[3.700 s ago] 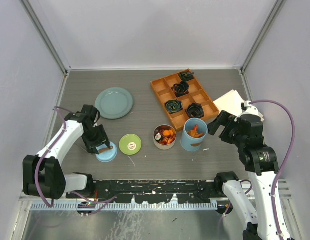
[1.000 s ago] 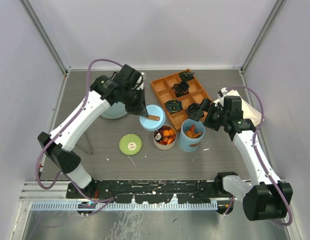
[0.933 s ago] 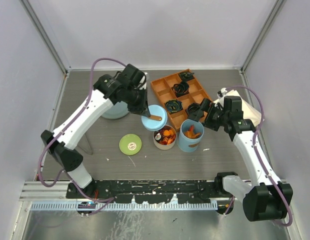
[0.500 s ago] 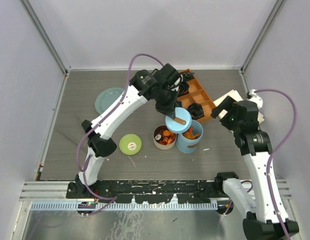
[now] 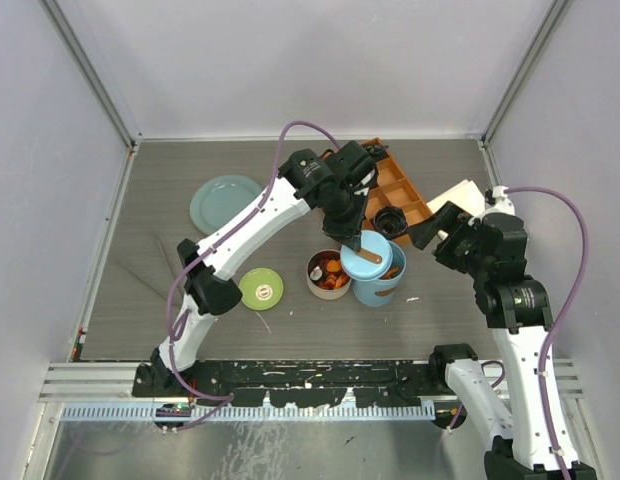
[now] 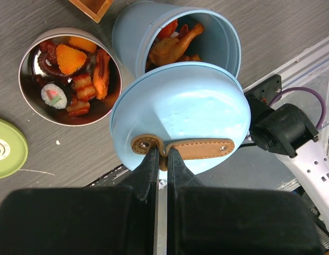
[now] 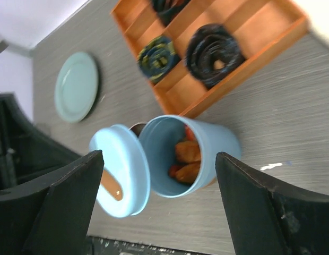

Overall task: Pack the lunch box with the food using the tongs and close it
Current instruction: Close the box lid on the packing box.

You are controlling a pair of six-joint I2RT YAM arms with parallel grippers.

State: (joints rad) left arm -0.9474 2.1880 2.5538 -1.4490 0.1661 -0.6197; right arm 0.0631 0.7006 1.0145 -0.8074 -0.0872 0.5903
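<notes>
My left gripper (image 5: 352, 240) (image 6: 162, 154) is shut on the brown strap of the blue lid (image 5: 368, 247) (image 6: 180, 122). The lid hangs tilted just above the left rim of the light-blue cylinder (image 5: 385, 282) (image 7: 217, 143), overlapping its mouth. Orange food (image 6: 172, 42) shows inside the cylinder. Left of it stands the open steel tin (image 5: 328, 275) (image 6: 26, 79), filled with food (image 6: 74, 69). Its green lid (image 5: 261, 288) lies flat further left. My right gripper (image 5: 430, 232) (image 7: 156, 156) hovers open to the cylinder's right, holding nothing. The tongs (image 5: 165, 245) lie faintly visible at far left.
The orange compartment tray (image 5: 402, 190) (image 7: 244, 32) with black coils sits right behind the cylinder, partly under my left arm. A teal plate (image 5: 222, 203) (image 7: 77, 85) lies at the back left. White sheets (image 5: 468, 197) rest by the right wall.
My left arm has carried the blue lid from left of the tin to over the cylinder. My right gripper has barely moved and its jaws have narrowed slightly.
</notes>
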